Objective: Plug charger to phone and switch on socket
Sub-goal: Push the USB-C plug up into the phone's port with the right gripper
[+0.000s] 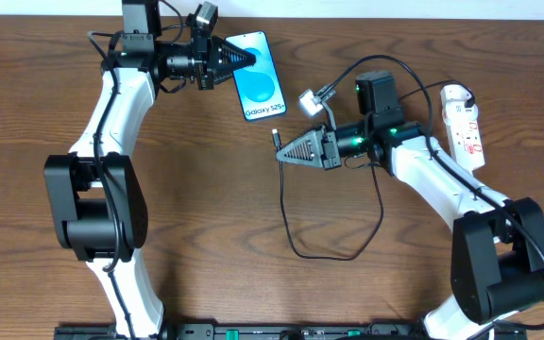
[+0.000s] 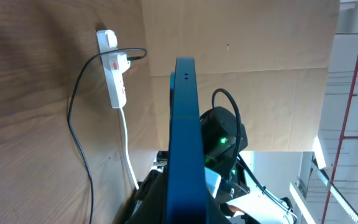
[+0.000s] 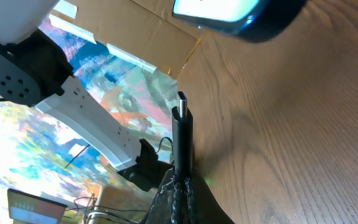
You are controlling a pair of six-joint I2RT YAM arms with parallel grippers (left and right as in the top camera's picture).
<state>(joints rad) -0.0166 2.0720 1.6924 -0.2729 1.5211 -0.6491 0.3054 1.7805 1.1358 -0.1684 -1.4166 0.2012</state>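
Overhead, we see the left gripper clamped on the phone and the right gripper pinching the charger nearby. The socket lies far right.
Left wrist: the phone stands edge-on between the fingers.
Right wrist: the charger is gripped upright, with the phone apparently just beyond.

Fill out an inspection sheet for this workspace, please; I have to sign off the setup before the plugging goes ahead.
Surface: brown wood-grain table.
Job's things: phone, screen lit blue, toward the far edge; charger plug tip short of the phone, not plugged in; white socket at the right.
Clutter: none seen; the small white block between the phone and the right arm is mounted on that arm's wrist, most likely its camera.
Grippers: left pincer shut on the phone's edge; right pincer shut on the charger plug tip.
Cables: black charger cable loops toward the near edge.
Surroundings: cardboard sheets beyond the table.
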